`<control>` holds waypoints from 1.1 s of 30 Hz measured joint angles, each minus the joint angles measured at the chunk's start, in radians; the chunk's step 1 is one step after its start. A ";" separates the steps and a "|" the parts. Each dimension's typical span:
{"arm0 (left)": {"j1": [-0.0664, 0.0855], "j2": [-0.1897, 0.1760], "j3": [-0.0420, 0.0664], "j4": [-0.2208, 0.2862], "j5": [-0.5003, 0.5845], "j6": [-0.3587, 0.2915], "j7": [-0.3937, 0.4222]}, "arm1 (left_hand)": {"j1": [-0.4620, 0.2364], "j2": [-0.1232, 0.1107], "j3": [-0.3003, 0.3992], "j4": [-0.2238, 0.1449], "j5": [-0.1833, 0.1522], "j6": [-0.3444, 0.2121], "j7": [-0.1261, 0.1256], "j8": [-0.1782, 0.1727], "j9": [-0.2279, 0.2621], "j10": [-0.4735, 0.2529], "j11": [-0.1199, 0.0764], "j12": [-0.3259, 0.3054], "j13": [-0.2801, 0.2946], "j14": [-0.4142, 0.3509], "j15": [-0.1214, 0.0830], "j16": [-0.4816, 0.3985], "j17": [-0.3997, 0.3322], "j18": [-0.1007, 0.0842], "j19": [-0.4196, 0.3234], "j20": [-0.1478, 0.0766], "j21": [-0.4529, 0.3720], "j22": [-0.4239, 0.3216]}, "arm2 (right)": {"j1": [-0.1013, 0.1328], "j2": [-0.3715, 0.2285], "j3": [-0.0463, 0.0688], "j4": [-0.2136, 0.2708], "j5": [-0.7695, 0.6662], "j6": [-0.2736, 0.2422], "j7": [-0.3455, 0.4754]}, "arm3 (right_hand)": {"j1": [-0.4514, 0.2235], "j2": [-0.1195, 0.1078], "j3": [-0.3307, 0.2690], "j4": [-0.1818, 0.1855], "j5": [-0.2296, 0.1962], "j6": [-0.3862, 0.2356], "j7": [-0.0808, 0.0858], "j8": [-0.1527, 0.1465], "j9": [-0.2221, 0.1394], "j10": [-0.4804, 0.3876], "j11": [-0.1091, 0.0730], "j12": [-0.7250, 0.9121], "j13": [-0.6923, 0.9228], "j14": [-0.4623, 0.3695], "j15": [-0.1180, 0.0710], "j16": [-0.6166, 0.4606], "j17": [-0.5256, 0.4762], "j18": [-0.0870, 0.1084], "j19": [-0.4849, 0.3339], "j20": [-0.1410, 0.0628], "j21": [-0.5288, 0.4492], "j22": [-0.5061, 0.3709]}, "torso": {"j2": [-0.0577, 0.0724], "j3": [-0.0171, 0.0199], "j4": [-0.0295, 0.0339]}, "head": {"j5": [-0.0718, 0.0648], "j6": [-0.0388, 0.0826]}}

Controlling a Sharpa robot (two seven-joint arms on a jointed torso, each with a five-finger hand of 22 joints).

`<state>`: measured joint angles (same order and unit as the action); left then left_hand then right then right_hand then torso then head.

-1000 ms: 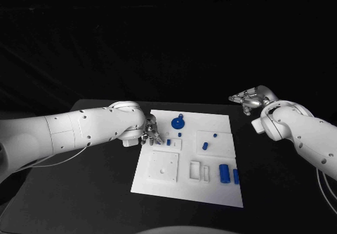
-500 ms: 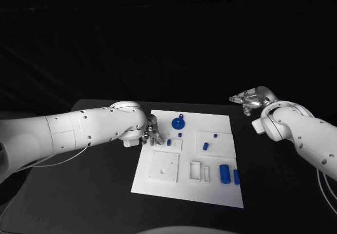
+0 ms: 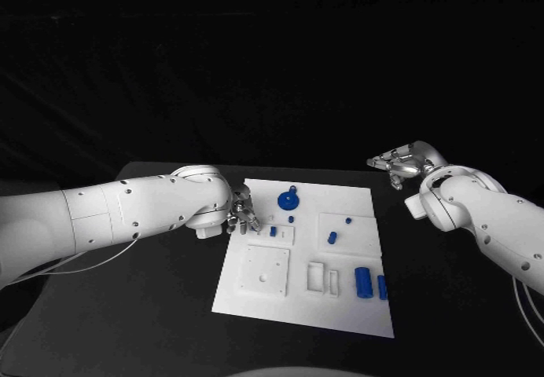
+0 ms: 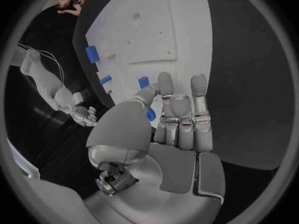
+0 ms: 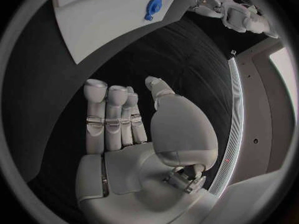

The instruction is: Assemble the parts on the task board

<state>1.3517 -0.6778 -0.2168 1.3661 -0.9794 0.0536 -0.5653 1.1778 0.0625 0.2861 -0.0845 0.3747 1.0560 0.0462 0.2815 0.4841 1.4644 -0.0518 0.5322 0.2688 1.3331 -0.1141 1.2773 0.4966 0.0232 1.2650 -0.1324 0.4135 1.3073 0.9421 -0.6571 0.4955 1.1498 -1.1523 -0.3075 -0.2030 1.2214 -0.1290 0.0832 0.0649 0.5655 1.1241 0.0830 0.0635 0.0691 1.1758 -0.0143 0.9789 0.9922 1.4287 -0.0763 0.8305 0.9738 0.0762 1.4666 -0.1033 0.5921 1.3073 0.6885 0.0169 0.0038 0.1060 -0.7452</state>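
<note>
The white task board lies in the middle of the black table. On it are a blue round disc with a knob, a small blue piece in a white frame, two small blue pegs and two longer blue pieces near its right edge. My left hand hovers at the board's left edge beside the framed piece, fingers pinched together, holding a small blue piece. My right hand is off the board at the table's back right, with its fingers extended and empty.
Bare black table surrounds the board on all sides. The board has raised white frames and a square plate with holes at its left front. The disc lies near the board's far edge.
</note>
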 measured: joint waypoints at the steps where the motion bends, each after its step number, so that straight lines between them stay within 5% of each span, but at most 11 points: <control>1: 0.000 -0.002 0.003 0.002 0.001 -0.004 0.001 | 0.000 0.000 0.000 0.000 0.005 0.000 0.000 0.000 0.000 0.000 0.000 0.000 0.000 0.000 0.000 0.000 0.002 0.000 0.000 0.000 0.000 0.000 | 0.000 -0.001 0.000 0.002 0.000 0.000 0.000 | 0.000 0.000 0.000 0.000 0.000 0.000 0.000 0.000 0.000 0.000 0.000 0.000 0.000 0.000 0.000 0.000 0.000 0.000 0.000 0.000 0.000 0.000 | 0.000 -0.0001 0.0001 | 0.000 0.001; 11: 0.003 -0.021 0.024 0.017 0.014 -0.038 0.018 | 0.000 0.000 -0.005 -0.006 0.020 0.022 0.022 -0.070 0.058 0.000 0.000 0.004 -0.007 0.013 0.002 0.000 0.031 0.000 -0.004 0.004 0.016 0.001 | -0.007 -0.007 0.000 0.024 0.000 0.002 0.003 | 0.000 0.000 0.000 0.000 0.000 0.000 0.000 0.000 0.000 0.000 0.000 0.000 -0.001 0.000 0.000 -0.004 -0.002 0.000 0.000 0.000 0.000 0.000 | 0.000 -0.0004 0.0002 | 0.004 0.007; 15: 0.004 -0.031 0.041 0.022 0.023 -0.048 0.032 | 0.005 0.002 -0.005 -0.006 0.020 0.034 0.034 -0.110 0.072 0.001 0.000 0.004 -0.009 0.019 -0.002 0.000 0.032 0.000 -0.004 0.004 0.020 0.001 | -0.014 -0.013 0.000 0.050 0.000 0.002 0.012 | 0.009 0.009 0.015 -0.027 0.000 0.000 0.000 0.000 0.000 0.000 0.000 0.000 -0.001 0.000 0.000 -0.004 -0.002 0.000 0.000 0.000 0.000 0.000 | 0.001 -0.0006 0.0002 | 0.004 0.010; 24: 0.006 -0.066 0.058 -0.005 0.173 -0.050 0.231 | 0.025 0.001 -0.005 -0.006 0.018 0.043 0.043 -0.166 0.101 0.003 0.002 0.004 -0.015 0.021 0.000 -0.016 0.025 0.000 -0.004 0.004 0.020 0.001 | -0.042 -0.028 -0.009 0.170 -0.050 -0.003 0.089 | 0.022 0.018 0.127 -0.224 -0.042 -0.006 0.006 0.000 -0.003 0.000 0.000 0.000 0.005 0.000 0.000 -0.004 0.003 0.000 0.000 0.000 0.012 0.000 | 0.001 -0.0005 0.0000 | 0.001 0.038; 29: 0.007 -0.079 0.059 -0.027 0.343 -0.029 0.394 | 0.028 0.003 -0.011 -0.012 0.012 0.049 0.047 -0.172 0.104 0.004 0.004 0.004 -0.011 0.015 -0.006 -0.016 0.028 0.000 -0.007 0.000 0.020 0.000 | -0.055 -0.034 -0.034 0.252 -0.136 -0.017 0.158 | 0.018 0.030 0.161 -0.310 -0.084 -0.013 0.013 0.000 -0.004 0.000 0.000 0.000 0.006 0.000 0.000 -0.004 0.001 0.000 0.000 0.000 0.018 0.000 | 0.001 -0.0003 -0.0001 | 0.000 0.051; 33: 0.007 -0.085 0.057 -0.041 0.465 0.001 0.485 | 0.028 0.003 -0.010 -0.012 0.035 0.050 0.047 -0.178 0.107 0.001 0.000 0.004 -0.009 0.014 -0.007 -0.016 0.031 0.000 -0.011 -0.004 0.020 0.000 | -0.058 -0.037 -0.062 0.304 -0.219 -0.034 0.200 | 0.016 0.032 0.168 -0.340 -0.113 -0.013 0.013 0.000 -0.004 0.004 0.004 0.000 0.006 0.000 0.000 -0.004 0.001 0.000 0.000 0.000 0.020 0.000 | 0.000 -0.0004 -0.0002 | -0.002 0.059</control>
<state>1.3582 -0.7631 -0.1596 1.3255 -0.5141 0.0547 -0.0805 1.2055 0.0659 0.2758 -0.0967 0.4094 1.1055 0.0932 0.1033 0.5913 1.4650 -0.0517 0.5361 0.2601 1.3467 -0.1212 1.2615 0.5273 0.0229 1.2543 -0.1359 0.4334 1.3077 0.8839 -0.6937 0.4340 1.4534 -1.3713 -0.3417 -0.0035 1.2371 -0.0973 0.2516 -0.2750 0.4520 1.1107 0.0962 0.0635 0.0648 1.1793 -0.0106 0.9789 0.9978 1.4287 -0.0763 0.8266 0.9743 0.0762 1.4666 -0.1033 0.6118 1.3073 0.6889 0.0165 0.0036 0.1042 -0.6859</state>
